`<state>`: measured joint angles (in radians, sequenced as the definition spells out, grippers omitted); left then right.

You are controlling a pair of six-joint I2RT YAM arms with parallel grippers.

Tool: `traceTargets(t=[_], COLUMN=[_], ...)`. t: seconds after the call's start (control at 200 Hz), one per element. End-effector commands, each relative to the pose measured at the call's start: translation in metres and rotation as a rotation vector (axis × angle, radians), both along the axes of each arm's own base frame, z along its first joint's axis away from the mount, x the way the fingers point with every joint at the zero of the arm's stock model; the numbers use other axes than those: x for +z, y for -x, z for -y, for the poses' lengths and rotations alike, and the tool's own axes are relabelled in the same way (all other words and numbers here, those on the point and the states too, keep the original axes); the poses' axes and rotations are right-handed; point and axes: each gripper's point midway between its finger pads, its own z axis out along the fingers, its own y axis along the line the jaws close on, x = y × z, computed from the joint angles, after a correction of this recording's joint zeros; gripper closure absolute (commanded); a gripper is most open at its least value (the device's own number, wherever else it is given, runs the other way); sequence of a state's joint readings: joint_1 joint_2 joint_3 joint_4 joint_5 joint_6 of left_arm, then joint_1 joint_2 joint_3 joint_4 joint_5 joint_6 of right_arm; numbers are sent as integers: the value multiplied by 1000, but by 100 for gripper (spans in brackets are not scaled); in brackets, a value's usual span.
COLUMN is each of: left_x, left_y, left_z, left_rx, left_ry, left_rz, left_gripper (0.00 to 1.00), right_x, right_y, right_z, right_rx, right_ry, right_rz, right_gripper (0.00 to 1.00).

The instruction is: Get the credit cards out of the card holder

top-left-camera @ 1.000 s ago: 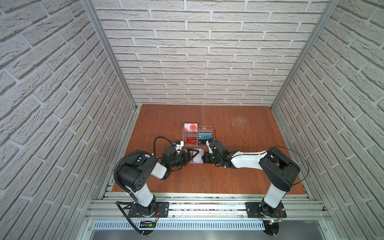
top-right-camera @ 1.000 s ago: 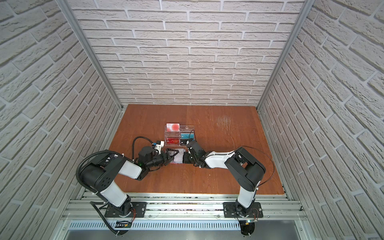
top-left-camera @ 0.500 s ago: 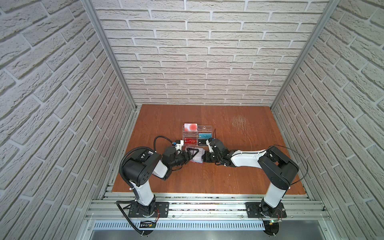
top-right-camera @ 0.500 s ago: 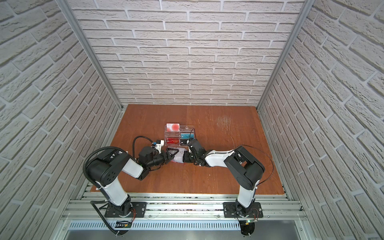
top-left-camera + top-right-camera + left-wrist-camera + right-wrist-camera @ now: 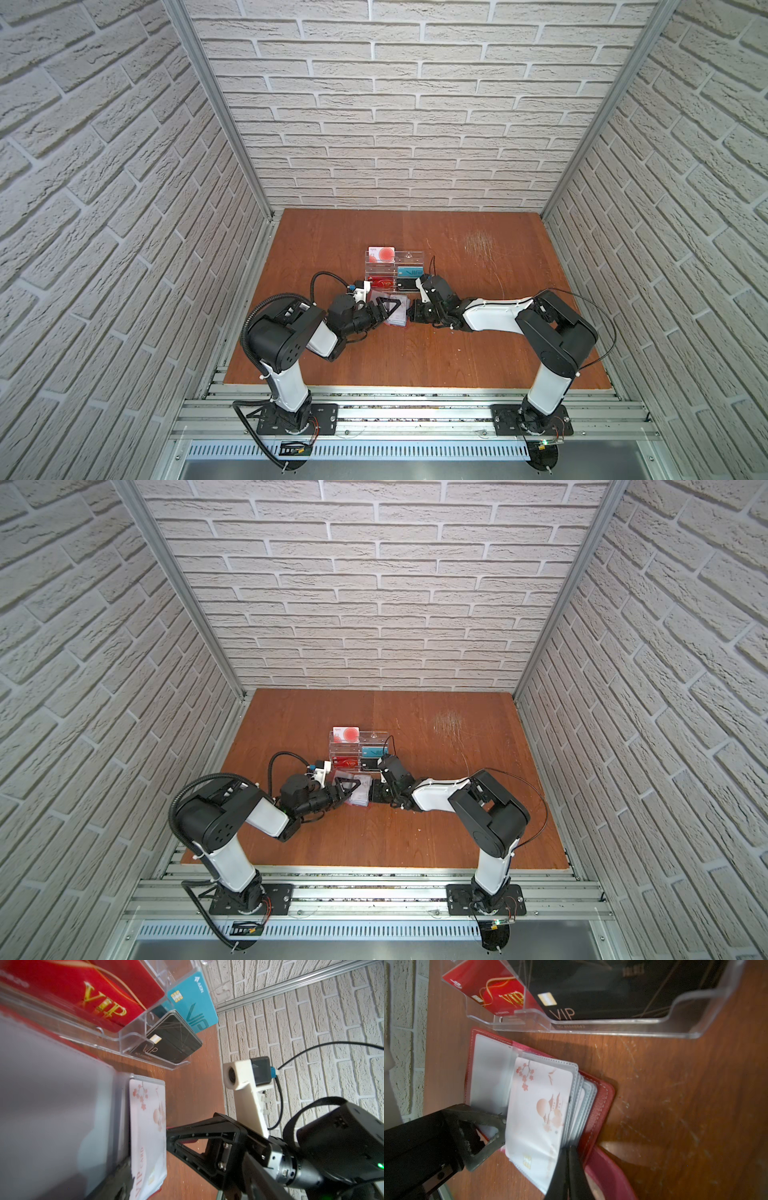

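Wooden table (image 5: 457, 340) shows in both top views; we see the card holder (image 5: 400, 322) lying open before the clear rack (image 5: 409, 257), between the left gripper (image 5: 388, 311), jaws wide, and the right gripper (image 5: 412, 313). From the left wrist, a white card (image 5: 148, 1126) sits sleeved. From the right wrist, the right jaws are closed at the sleeves' edge; whether they pinch one, we cannot tell.

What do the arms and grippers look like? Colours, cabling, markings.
Matching pair: left arm and right arm have black joint housings, white link shells, black base plates. A ribbed black hose runs along the left; a thin black cable trails the right. The left gripper and right gripper are black with triangular open-frame fingers. White camera bracket on each wrist. No legible markings.
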<state>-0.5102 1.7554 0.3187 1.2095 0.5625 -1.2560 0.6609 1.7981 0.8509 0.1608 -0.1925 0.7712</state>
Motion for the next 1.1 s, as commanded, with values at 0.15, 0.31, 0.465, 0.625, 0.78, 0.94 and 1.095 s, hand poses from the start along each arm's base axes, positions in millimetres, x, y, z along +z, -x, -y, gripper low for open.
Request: traceTargets(t=[0.15, 0.31, 0.465, 0.625, 0.78, 0.94, 1.095], left_x=[22, 23, 20, 18, 23, 28, 29], left_y=[16, 13, 10, 5, -2, -7, -6], left_z=[28, 33, 33, 30, 30, 31, 30], left_rx=[-149, -149, -120, -75, -40, -31, -30], left_ry=[57, 62, 60, 72, 86, 81, 69], left_rz=[62, 64, 50, 37, 53, 65, 73], left_gripper=[20, 21, 23, 27, 34, 49, 59], right_x=[-16, -15, -17, -16, -19, -19, -19], right_y=[2, 0, 0, -1, 0, -1, -1], right_z=[-4, -7, -8, -11, -12, -11, -12], right_rx=[27, 32, 29, 35, 36, 37, 39], right_ry=[27, 17, 11, 6, -1, -3, -6], right_rz=[-38, -37, -41, -42, -48, -46, -47], right_gripper=[93, 93, 94, 94, 94, 94, 94])
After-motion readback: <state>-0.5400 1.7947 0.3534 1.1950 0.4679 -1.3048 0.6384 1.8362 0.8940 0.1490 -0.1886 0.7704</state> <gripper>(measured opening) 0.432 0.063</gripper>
